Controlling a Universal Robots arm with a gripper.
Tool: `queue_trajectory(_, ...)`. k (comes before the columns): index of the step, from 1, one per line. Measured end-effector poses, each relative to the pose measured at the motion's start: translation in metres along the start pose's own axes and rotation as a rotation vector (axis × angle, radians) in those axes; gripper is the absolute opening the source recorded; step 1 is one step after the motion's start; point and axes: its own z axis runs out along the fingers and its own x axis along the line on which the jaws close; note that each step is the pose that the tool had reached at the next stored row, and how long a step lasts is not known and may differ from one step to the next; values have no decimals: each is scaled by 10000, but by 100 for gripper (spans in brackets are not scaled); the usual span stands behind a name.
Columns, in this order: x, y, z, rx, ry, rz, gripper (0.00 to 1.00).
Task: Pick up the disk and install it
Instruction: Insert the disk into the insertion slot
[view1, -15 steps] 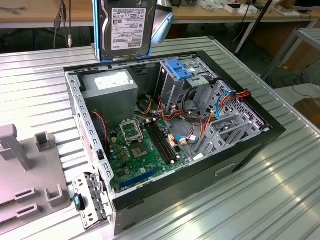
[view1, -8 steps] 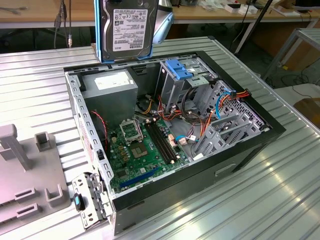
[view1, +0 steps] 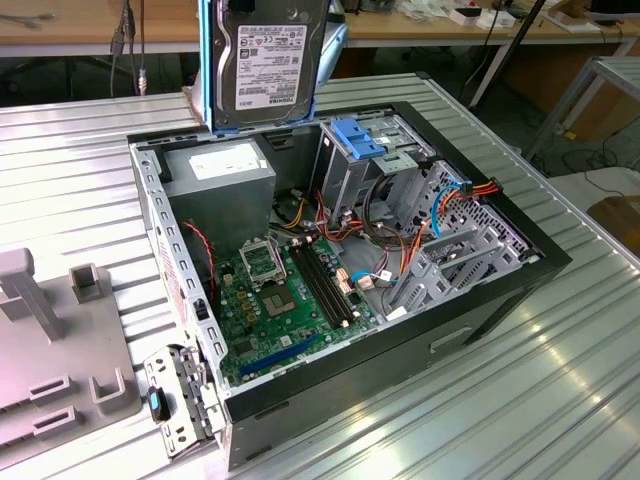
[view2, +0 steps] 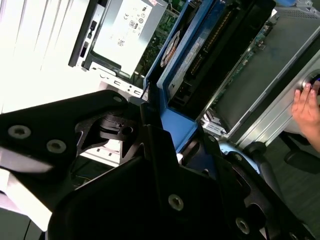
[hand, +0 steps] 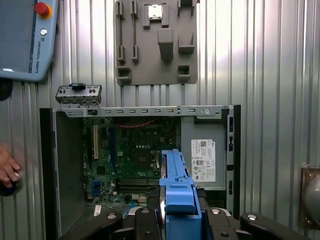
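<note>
Disk (view1: 268, 65) hangs upright above the open case (view1: 420, 365), gripper (hand: 180, 220) clamped on it. Risk: a tilted descent snags cables (view1: 410, 235) or jams against the drive cage (view1: 350, 185).

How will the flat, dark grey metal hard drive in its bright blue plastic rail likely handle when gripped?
The disk hangs upright over the open black computer case without sagging, so it is probably stiff. Its metal body suggests it is heavy for its size. The gripper clamps the smooth blue rail, which may slip.
</note>
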Motion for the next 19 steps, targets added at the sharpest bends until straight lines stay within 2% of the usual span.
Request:
queue_trajectory(9,195,-81,17,-1,1,1,37)
queue_trajectory(16,267,-121,24,-1,5,-1,37)
queue_trajectory(19,277,-166,28,-1,12,0,37)
